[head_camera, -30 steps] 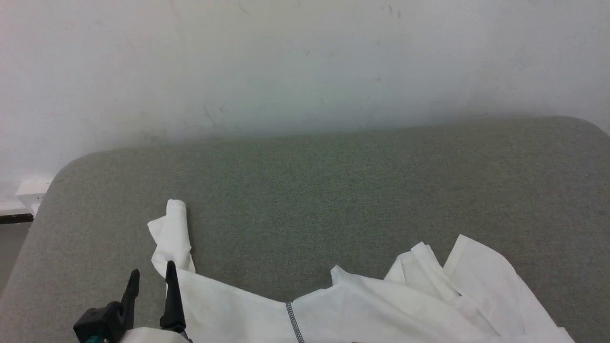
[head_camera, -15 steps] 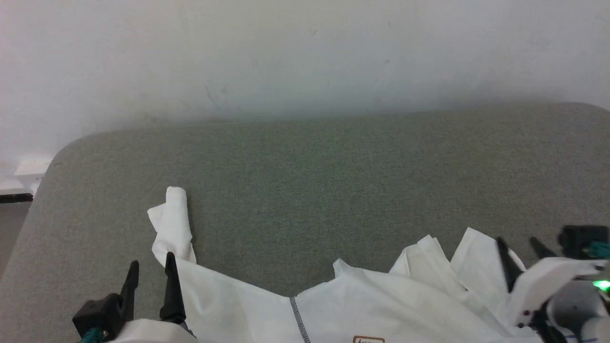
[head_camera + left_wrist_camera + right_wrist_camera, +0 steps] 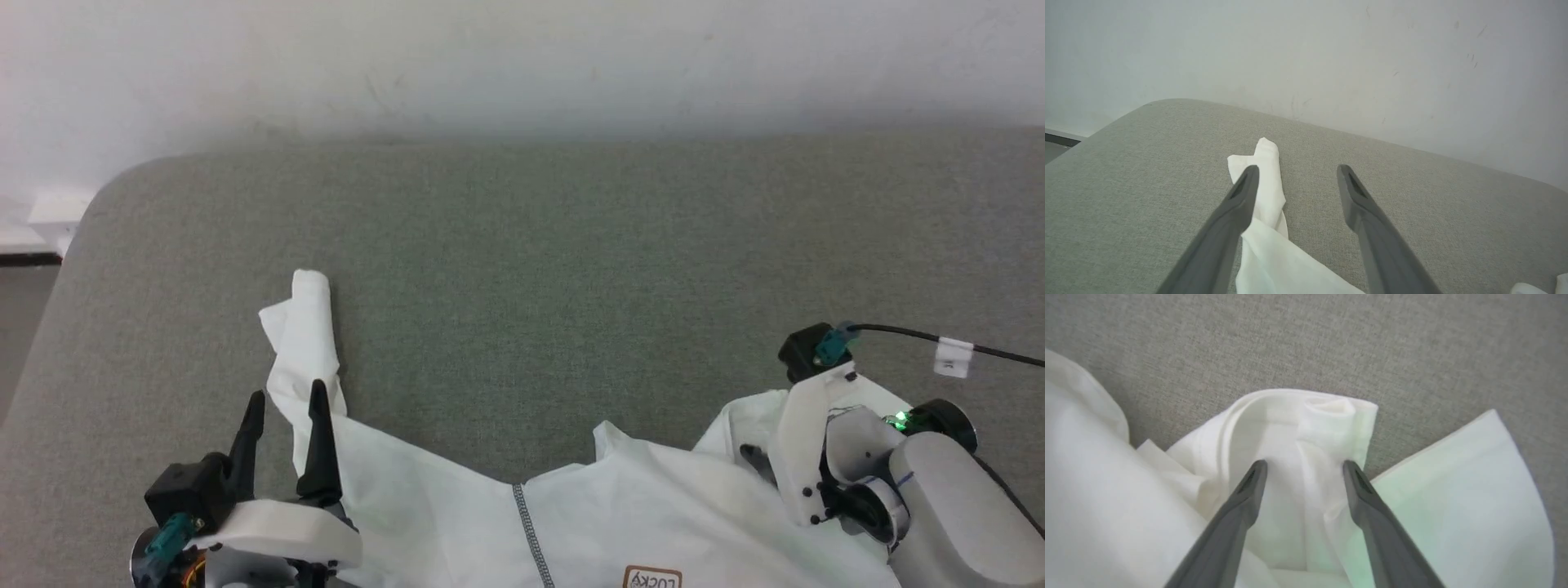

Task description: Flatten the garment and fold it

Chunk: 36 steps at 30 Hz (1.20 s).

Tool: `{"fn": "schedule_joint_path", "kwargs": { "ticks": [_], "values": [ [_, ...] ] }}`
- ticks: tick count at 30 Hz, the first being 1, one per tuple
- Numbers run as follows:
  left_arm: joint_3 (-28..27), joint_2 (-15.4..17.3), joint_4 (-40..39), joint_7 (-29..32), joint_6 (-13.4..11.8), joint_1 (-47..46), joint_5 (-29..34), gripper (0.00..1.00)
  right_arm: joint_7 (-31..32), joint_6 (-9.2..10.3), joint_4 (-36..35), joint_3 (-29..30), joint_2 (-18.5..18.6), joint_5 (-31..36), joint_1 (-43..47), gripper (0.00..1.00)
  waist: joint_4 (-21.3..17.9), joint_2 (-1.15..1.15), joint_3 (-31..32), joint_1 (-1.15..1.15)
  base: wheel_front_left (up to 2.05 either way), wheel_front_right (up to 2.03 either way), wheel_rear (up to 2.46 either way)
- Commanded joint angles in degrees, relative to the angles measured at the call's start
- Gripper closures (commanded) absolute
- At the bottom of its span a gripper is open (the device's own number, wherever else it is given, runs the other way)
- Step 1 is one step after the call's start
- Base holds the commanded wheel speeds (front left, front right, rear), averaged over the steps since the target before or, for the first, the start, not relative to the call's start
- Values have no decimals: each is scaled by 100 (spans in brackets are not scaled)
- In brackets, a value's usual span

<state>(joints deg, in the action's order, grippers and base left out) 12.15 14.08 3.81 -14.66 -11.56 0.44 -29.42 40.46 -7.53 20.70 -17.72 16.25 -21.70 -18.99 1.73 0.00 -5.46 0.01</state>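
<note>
On my left, the left gripper [image 3: 287,390] hangs over the near-left part of the grey fabric table [image 3: 571,269], jaws apart and holding nothing. A twisted sleeve [image 3: 1267,192] runs from beside its fingers toward the far wall [image 3: 522,57]. The white shirt [image 3: 457,523] lies crumpled along the table's near edge, spanning from one gripper to the other. A speckled seam [image 3: 531,539] shows near its middle, with a brown-outlined logo patch [image 3: 652,578] to the right of it. On my right, the right gripper [image 3: 1305,463] points down at the bunched right end of the shirt's body, jaws apart on either side of a fold; I cannot tell if the tips touch cloth. A black cable [image 3: 914,333] trails off right.
</note>
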Motion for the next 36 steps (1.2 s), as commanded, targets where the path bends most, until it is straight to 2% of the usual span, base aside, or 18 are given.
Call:
{"fn": "schedule_joint_path", "kwargs": {
  "ticks": [1,4,5,6,7,9,16,20,30,36],
  "values": [
    [-9,-33,48,-29,68,-119,50,0,179,4,338,-193,22,-133,-190,0,131,0,-184,-1,0,0,0],
    [-25,-70,101,-31,115,-168,76,0,492,4,785,-514,25,-316,-372,0,153,0,-229,-1,0,0,0],
    [-31,-84,112,-31,130,-184,86,0,591,4,886,-619,13,-408,-431,6,160,0,-247,-1,0,0,0],
    [-39,-99,121,-32,145,-202,98,0,682,4,967,-724,23,-475,-496,68,165,0,-262,-1,0,0,0],
    [-46,-114,130,-32,161,-220,113,0,780,4,1038,-803,16,-577,-556,100,169,0,-273,-1,0,0,0],
    [-52,-143,148,-32,200,-259,146,0,844,4,1056,-969,64,-671,-740,100,191,0,-301,-1,0,0,0],
    [-58,-281,166,-33,365,-454,290,0,-450,4,768,-1106,216,-491,-1977,100,364,0,-522,-1,0,0,0],
    [-33,-370,188,-33,465,-577,355,0,-918,4,932,-986,160,-366,-2632,100,499,0,-685,-1,0,0,0],
    [-28,-716,281,-33,838,-1074,597,0,-3196,4,2131,-235,-100,201,-4460,100,997,0,-1365,-1,0,0,0],
    [-101,-902,417,-33,1040,-1320,724,0,-3631,4,3215,-394,-285,397,-4695,100,1127,0,-1686,-1,0,0,0]
  ]
}}
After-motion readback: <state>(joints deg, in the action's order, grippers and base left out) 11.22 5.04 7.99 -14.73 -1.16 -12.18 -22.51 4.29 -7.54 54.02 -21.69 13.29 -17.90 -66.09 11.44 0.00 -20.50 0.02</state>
